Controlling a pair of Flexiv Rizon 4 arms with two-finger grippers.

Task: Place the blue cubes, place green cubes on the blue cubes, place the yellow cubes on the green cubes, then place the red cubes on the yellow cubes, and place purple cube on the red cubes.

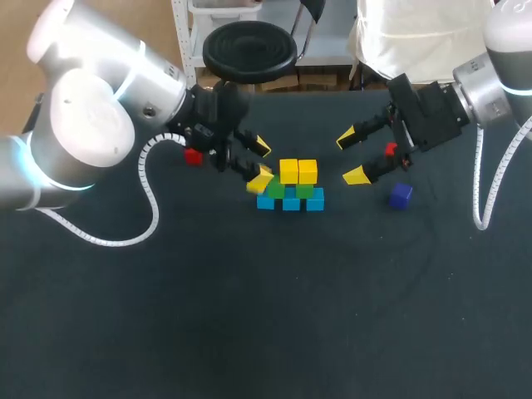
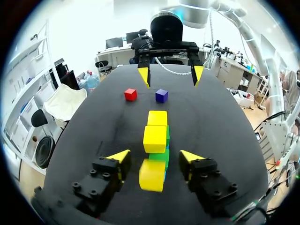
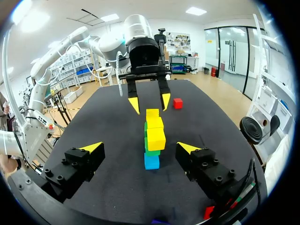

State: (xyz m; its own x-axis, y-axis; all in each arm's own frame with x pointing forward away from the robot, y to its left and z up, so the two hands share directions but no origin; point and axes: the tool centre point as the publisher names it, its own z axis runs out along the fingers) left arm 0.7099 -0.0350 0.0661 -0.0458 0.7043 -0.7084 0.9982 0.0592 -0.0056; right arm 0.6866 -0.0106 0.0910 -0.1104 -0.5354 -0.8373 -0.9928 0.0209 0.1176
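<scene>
Dark desk [image 1: 249, 316] with a small block wall [image 1: 291, 189] at its centre: three blue cubes [image 1: 291, 203] in a row, green cubes [image 1: 304, 190] on them, two yellow cubes [image 1: 298, 171] above. At the wall's end, a third yellow cube [image 2: 152, 174], seemingly tilted and with unclear footing. Around it, the spread fingers of the left end effector [image 2: 153, 155], a gap on either side. Opposite, the right end effector [image 1: 352, 157], also spread wide and empty, near one red cube [image 1: 391, 150] and the purple cube [image 1: 401, 194]. A second red cube [image 1: 193, 156] beside the left end effector.

Likely trouble: clipping the loose yellow cube on pulling back, tipping it off or shoving the row askew. No level base then for the red layer.
</scene>
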